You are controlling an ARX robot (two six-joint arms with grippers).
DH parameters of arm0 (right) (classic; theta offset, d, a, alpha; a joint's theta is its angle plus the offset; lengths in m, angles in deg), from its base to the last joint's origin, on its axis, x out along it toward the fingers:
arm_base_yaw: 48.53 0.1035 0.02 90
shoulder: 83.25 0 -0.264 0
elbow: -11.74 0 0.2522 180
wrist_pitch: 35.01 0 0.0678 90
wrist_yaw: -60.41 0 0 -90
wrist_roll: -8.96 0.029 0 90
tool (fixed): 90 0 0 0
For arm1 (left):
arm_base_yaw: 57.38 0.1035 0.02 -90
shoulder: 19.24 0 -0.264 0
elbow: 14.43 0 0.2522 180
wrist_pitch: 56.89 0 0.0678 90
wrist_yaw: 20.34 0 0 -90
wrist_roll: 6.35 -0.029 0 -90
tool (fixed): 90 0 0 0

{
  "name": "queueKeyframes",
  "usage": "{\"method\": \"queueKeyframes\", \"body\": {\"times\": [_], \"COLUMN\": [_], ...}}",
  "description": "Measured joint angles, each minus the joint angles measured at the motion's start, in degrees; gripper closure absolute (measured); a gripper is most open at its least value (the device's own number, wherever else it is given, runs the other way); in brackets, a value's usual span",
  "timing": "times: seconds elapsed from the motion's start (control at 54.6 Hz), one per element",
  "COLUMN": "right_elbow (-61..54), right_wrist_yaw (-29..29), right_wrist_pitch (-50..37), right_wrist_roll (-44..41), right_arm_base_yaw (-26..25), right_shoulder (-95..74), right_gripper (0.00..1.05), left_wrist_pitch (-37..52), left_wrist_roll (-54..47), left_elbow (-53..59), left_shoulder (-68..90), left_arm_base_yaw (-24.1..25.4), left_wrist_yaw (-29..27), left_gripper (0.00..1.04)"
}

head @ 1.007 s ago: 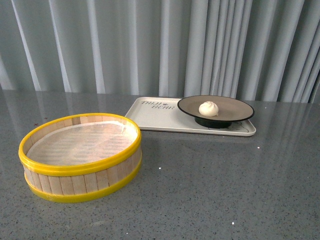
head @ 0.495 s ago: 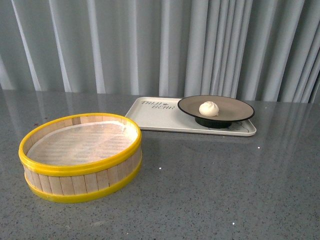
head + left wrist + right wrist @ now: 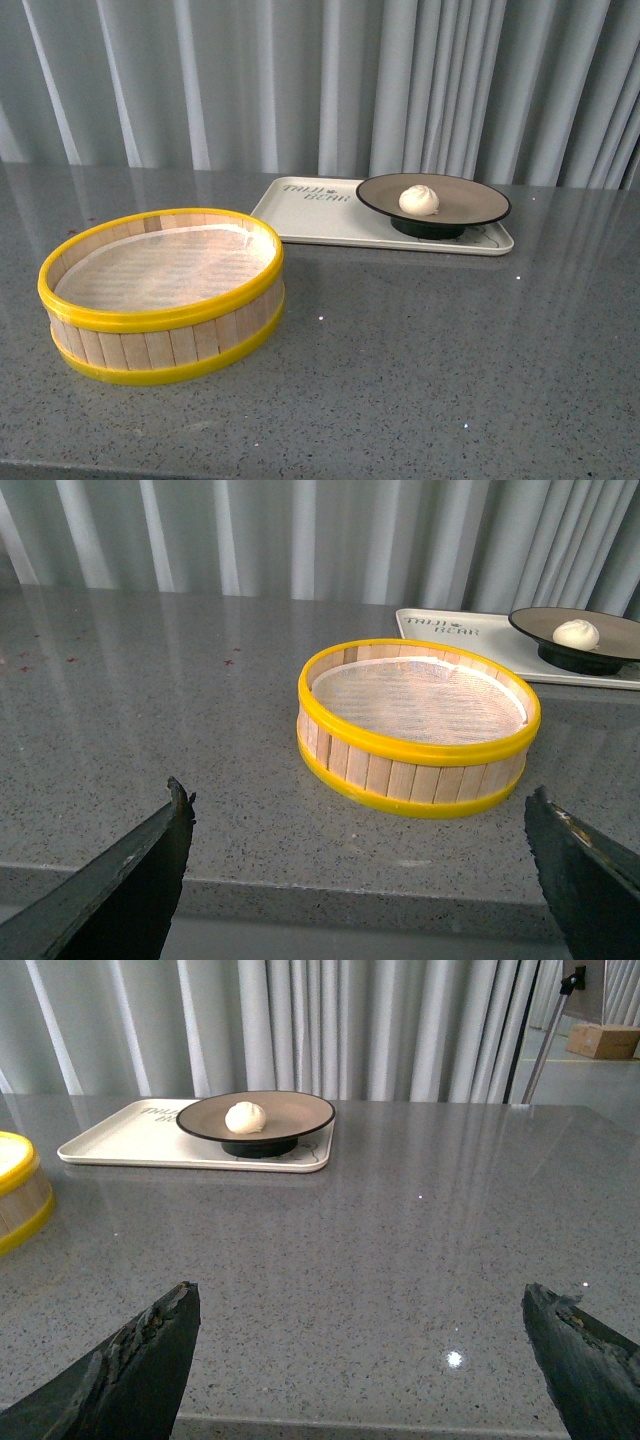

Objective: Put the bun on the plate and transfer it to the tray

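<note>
The white bun (image 3: 419, 199) sits on the beige plate with the black rim (image 3: 470, 205). The plate stands on the right half of the cream tray (image 3: 315, 212) at the back of the table. All three also show in the right wrist view: bun (image 3: 245, 1117), plate (image 3: 295, 1115), tray (image 3: 130, 1132). In the left wrist view the bun (image 3: 576, 633) and plate (image 3: 535, 627) are far off on the tray (image 3: 450, 635). My left gripper (image 3: 360, 865) is open and empty over the table's front edge. My right gripper (image 3: 360, 1345) is open and empty, also near the front edge. Neither arm shows in the front view.
A yellow-rimmed wooden-slat steamer basket (image 3: 160, 292) stands at the front left, lined with white cloth; it also shows in the left wrist view (image 3: 418, 725). A grey curtain (image 3: 320, 80) hangs behind the grey speckled table (image 3: 420, 360). A stand and box (image 3: 590, 1020) are beyond the table.
The front view has shifted slightly: basket, tray and plate sit a little higher in the picture and the table's front edge now shows. The things keep their places on the table.
</note>
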Motion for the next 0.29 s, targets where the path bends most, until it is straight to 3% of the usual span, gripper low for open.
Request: {"method": "queueKeyframes", "body": {"times": [0.293], "right_elbow": [0.0], "right_wrist_yaw": [0.0], "right_wrist_pitch": [0.0], "right_wrist_roll": [0.0], "right_arm_base_yaw": [0.0], "right_shoulder": [0.0], "right_gripper": [0.08], "left_wrist_pitch": [0.0], "left_wrist_roll": [0.0], "left_elbow": [0.0], "left_shoulder": [0.0], "left_arm_base_yaw": [0.0], "left_wrist_yaw": [0.0], "left_gripper": [0.07]}}
